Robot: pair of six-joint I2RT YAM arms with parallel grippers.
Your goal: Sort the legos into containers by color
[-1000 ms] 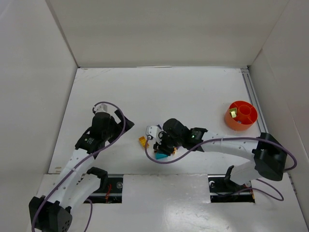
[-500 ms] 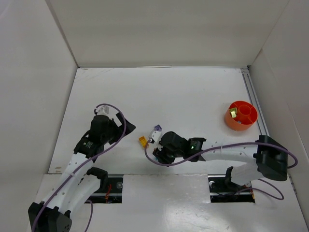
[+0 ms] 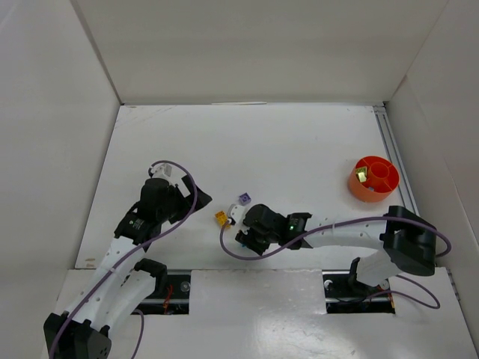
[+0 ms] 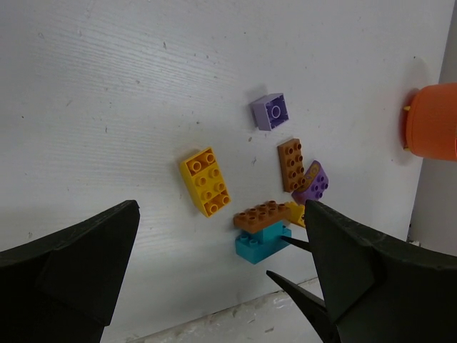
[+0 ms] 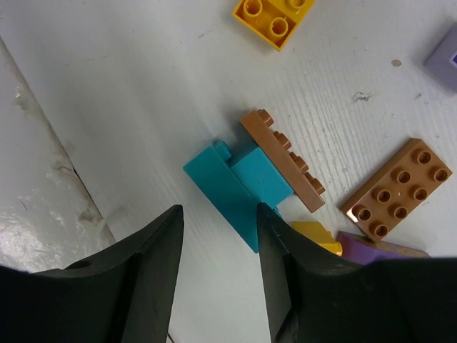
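Currently the right gripper [image 5: 220, 211] hangs low over the tabletop [image 3: 284, 142], jaws partly spread and straddling a teal brick [image 5: 239, 187] with a brown plate [image 5: 282, 161] pressed against its side. The left gripper [image 4: 221, 209] is spread wide and holds nothing, near a yellow brick [image 4: 206, 181] and a purple brick [image 4: 270, 111]. Well apart, by the right edge, sits the orange bowl [image 3: 363, 191], with a pale green brick [image 3: 361, 175] in one compartment.
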